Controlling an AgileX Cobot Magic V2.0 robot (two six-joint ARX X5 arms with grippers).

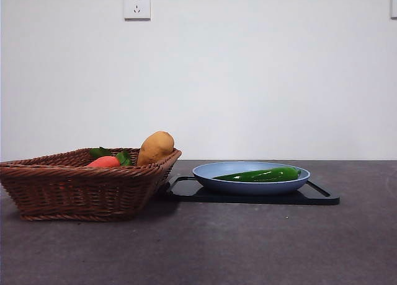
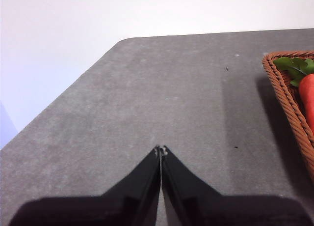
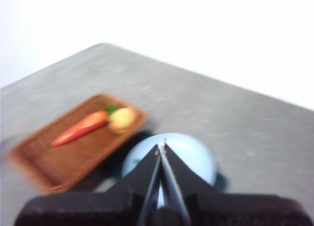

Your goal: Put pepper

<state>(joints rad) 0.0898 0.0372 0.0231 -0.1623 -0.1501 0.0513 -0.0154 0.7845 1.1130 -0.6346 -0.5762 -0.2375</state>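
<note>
On the blue plate, beside the wicker basket, the pepper lies lengthwise across my front view — my right gripper, jaws pressed together, moves high up, short of that plate, nearer than my left gripper, likewise closed and empty.

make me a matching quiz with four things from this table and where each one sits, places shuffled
Things:
1. pepper
2. potato
3. blue plate
4. left claw

Places:
A. on the black tray
B. over bare table, beside the basket
C. lying in the blue plate
D. in the basket, at its plate-side end

Pairs: 1-C, 2-D, 3-A, 4-B
</note>
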